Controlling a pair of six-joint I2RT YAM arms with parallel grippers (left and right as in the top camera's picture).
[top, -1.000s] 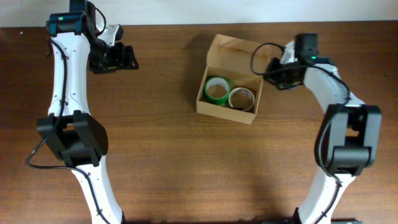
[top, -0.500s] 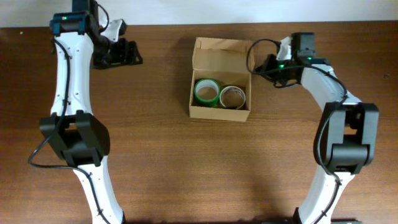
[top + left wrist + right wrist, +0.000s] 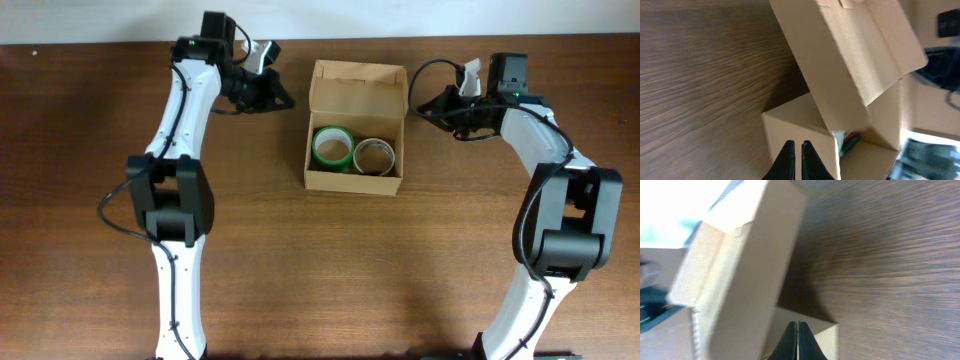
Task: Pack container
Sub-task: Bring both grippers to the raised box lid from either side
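Since the earlier overhead frames, the left arm has swung in from the far left. The left gripper (image 3: 284, 101) is now sitting just beside the upper-left corner of the container (image 3: 355, 181). Its fingers (image 3: 787, 155), spread wide a second ago, are now pressing together on nothing.

The right gripper (image 3: 420, 108) is hanging just off the container's right side, about as far out as before. Its jaws are also closed and empty, and the right wrist view is showing the tips meeting in one line at a box corner. Contact with the cardboard: cannot tell, either side.

The container is resting mid-rear on the table (image 3: 300, 260). It is squared to the table edge, where a second ago it was skewed. The flap lid (image 3: 358, 84) is standing open toward the rear. Inside, a green tape roll (image 3: 317, 148) and a pale roll (image 3: 361, 156) are lying flat, side by side.
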